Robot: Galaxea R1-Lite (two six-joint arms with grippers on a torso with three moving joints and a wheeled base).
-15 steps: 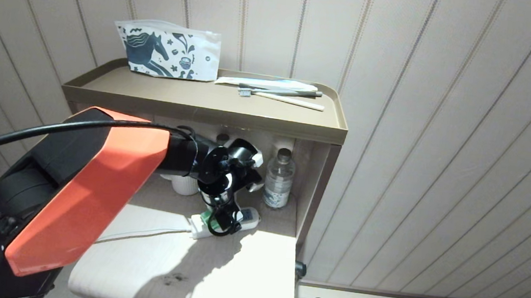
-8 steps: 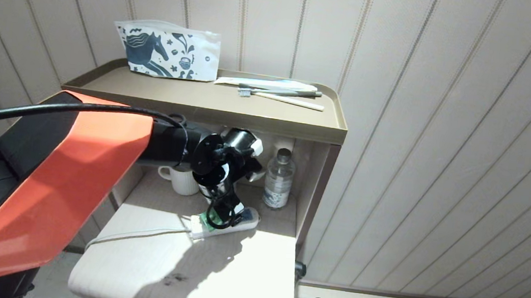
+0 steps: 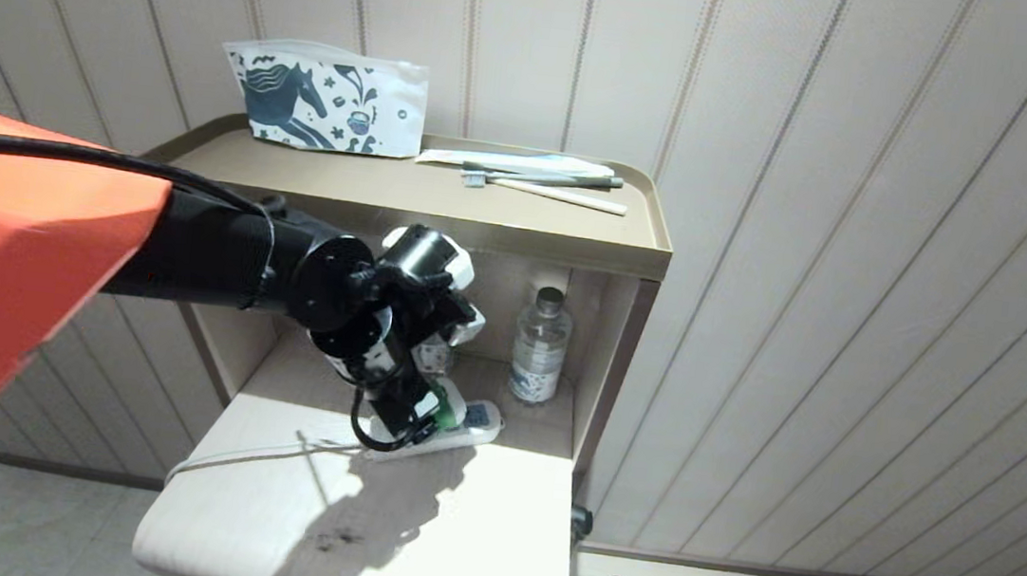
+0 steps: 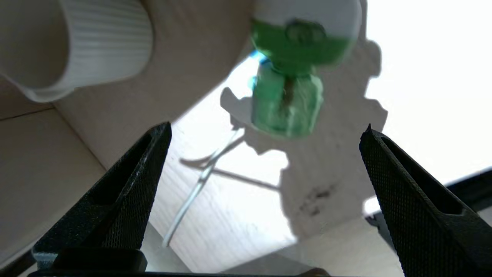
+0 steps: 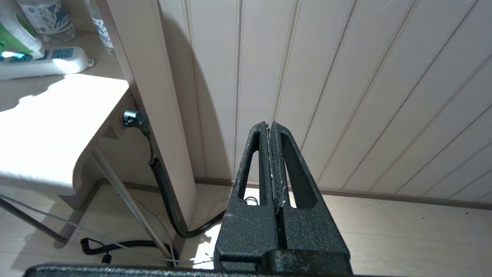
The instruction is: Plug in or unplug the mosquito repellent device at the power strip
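Black and textured, the two fingers of my left gripper (image 4: 265,132) stand as wide apart as they go, holding nothing and touching nothing. Between them in the left wrist view sits the one mosquito repellent device (image 4: 288,100), its green head seated in the white power strip (image 4: 307,15) and its clear green bottle sticking out toward me. From the head camera, my left gripper (image 3: 419,412) hangs over the near-left end of the one power strip (image 3: 476,418), which lies on the pale desk (image 3: 410,544) at the mouth of the shelf opening; only a sliver of the green mosquito repellent device (image 3: 437,406) shows beside my fingers there.

My right gripper (image 5: 271,129) hangs low, off to the right of the desk, its two fingers pressed flat together on nothing.

One white ribbed cup (image 4: 73,42) stands just beside the strip. One water bottle (image 3: 539,346) shows at the far right of the opening. On the brown shelf top (image 3: 334,183) lie one horse-printed pouch (image 3: 323,98) and two toothbrushes (image 3: 544,183).
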